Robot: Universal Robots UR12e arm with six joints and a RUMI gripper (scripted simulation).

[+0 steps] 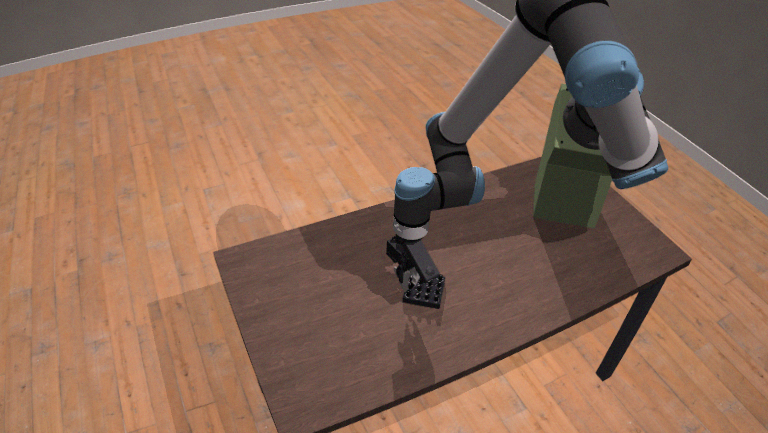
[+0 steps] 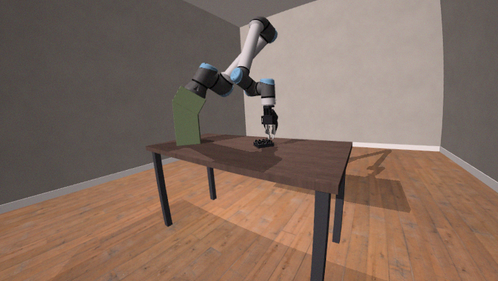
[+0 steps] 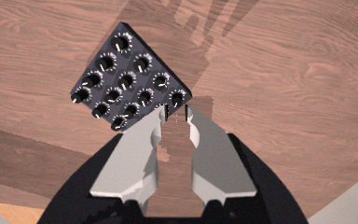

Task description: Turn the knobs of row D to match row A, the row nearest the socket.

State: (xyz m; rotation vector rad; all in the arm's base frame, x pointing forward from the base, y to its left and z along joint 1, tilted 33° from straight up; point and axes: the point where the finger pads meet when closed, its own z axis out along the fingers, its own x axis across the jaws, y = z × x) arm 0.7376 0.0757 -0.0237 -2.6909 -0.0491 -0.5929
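The black knob box lies flat on the dark wooden table, its several black knobs each bearing a white mark. In the wrist view it sits turned at an angle, up and left of the fingers. My gripper hangs a little above the box at its near corner, fingers pointing down. The fingers stand narrowly apart with nothing between them; bare table shows through the gap. The corner knob lies just beyond the fingertips. The side with the socket is not visible.
The arm's green pedestal stands at the table's far corner. The arm's elbow and forearm reach over the table behind the box. The table edges drop to a wooden floor.
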